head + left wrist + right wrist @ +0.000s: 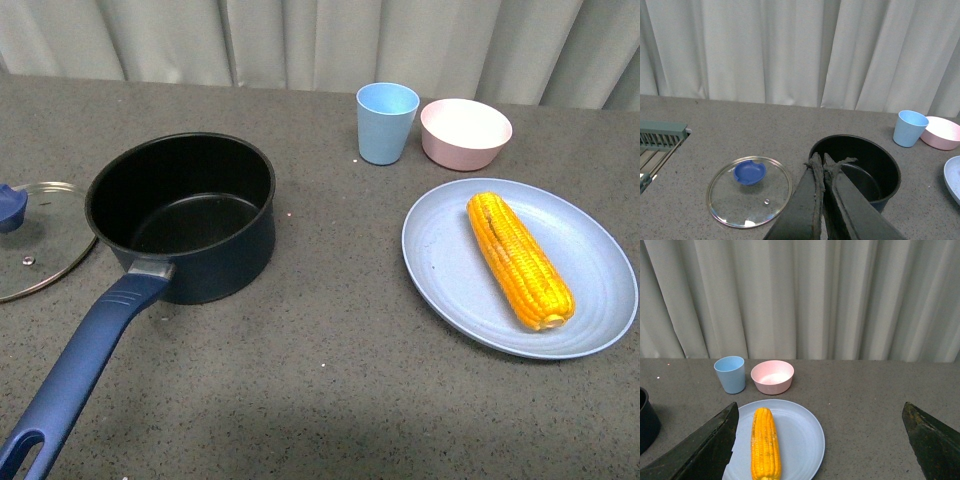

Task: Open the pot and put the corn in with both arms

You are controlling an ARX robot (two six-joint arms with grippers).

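Front view: the pot [180,215] is uncovered at left, its lid [35,240] laid beside it on the bench [330,380]; the corn [520,260] is not yet moved from the plate [440,270], right. Left wrist view: the left hand [822,161] is clenched, empty. Right wrist view: the right hand [820,407] is spread, corn ungrasped.

Staged kitchen corner, lab-like: grey speckled surface [330,380], pleated pale curtain [790,50] as backdrop. Kitchenware set out: navy pot [190,215], glass lid [750,192], blue plate [450,270], blue cup [387,122], pink bowl [465,133]. Green dish rack [660,135] near lid.
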